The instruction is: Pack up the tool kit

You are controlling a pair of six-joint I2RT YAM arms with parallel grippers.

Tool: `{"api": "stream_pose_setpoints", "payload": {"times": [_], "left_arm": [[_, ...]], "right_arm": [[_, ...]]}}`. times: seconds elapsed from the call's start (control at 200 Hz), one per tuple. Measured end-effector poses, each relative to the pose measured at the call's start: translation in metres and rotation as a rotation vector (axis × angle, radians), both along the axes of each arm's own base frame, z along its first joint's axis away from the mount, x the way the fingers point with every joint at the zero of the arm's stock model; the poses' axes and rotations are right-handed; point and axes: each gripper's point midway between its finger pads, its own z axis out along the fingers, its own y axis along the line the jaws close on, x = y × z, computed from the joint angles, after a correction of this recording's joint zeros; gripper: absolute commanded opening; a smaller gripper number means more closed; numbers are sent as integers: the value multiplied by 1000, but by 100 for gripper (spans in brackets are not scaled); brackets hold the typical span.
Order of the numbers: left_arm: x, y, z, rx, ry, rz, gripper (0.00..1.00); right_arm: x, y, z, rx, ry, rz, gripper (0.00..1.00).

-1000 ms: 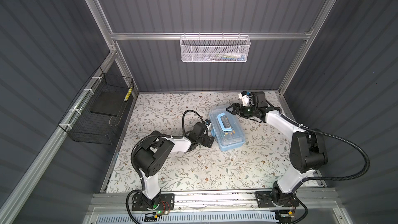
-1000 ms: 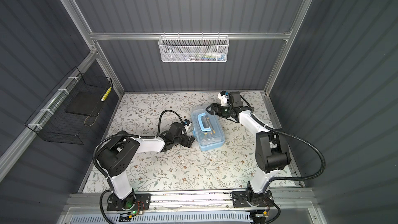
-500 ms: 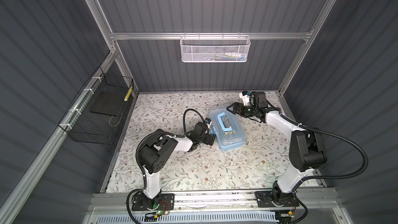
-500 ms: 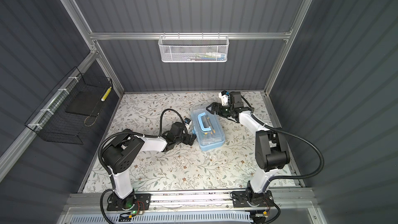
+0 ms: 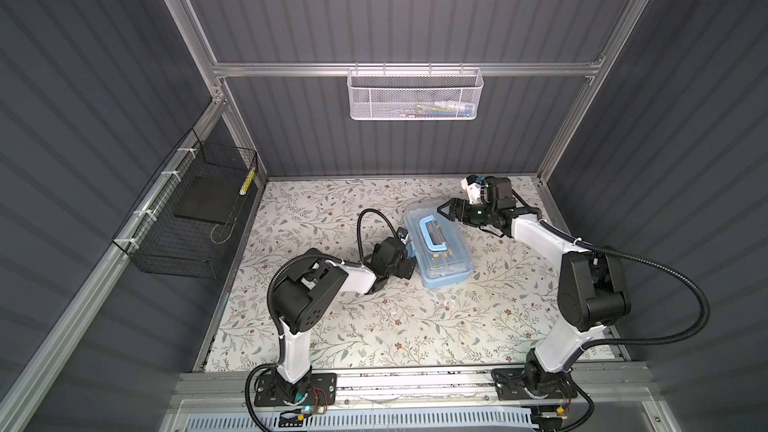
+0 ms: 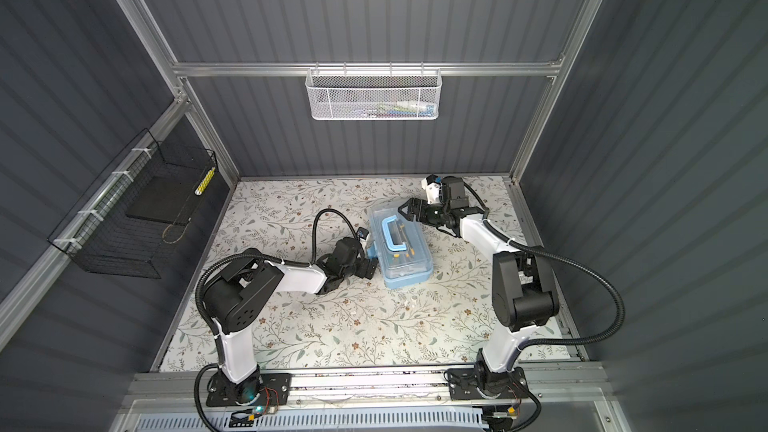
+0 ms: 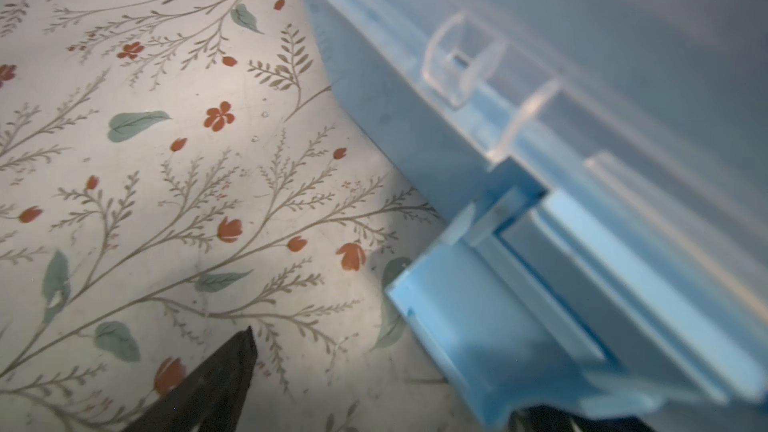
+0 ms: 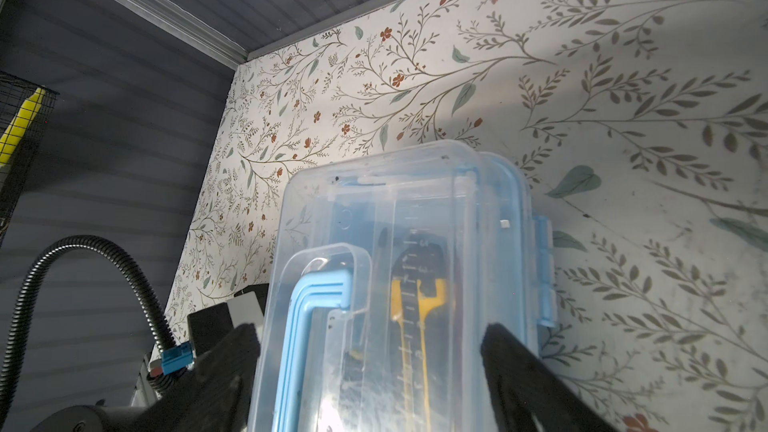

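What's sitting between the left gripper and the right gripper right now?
The tool kit alone: left gripper at its latch side, right gripper over its far end. Both top views show it.

Evenly lit from overhead in both top views, brightest on the floral-patterned table surface, way dimmer up the dark grey ribbed walls. Soft shadows only, nothing harsh. From the left wrist, badly out of focus on the light-blue plastic box with clear lid, sharper on the flowers. From the right wrist, whitish glare low on that lid, murky far corner.
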Motion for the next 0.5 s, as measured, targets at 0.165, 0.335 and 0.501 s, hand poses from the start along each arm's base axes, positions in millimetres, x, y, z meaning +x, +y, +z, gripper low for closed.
{"api": "stream_pose_setpoints", "payload": {"times": [0.165, 0.335, 0.501], "left_arm": [[2, 12, 5, 36, -16, 37, 100], [1, 22, 25, 34, -50, 68, 100], [0, 26, 48, 11, -88, 82, 100]], "right_arm": [[-2, 3, -1, -1, 3, 8, 85], [-2, 5, -1, -9, -1, 10, 85], [-3, 5, -3, -23, -3, 9, 84]]}}
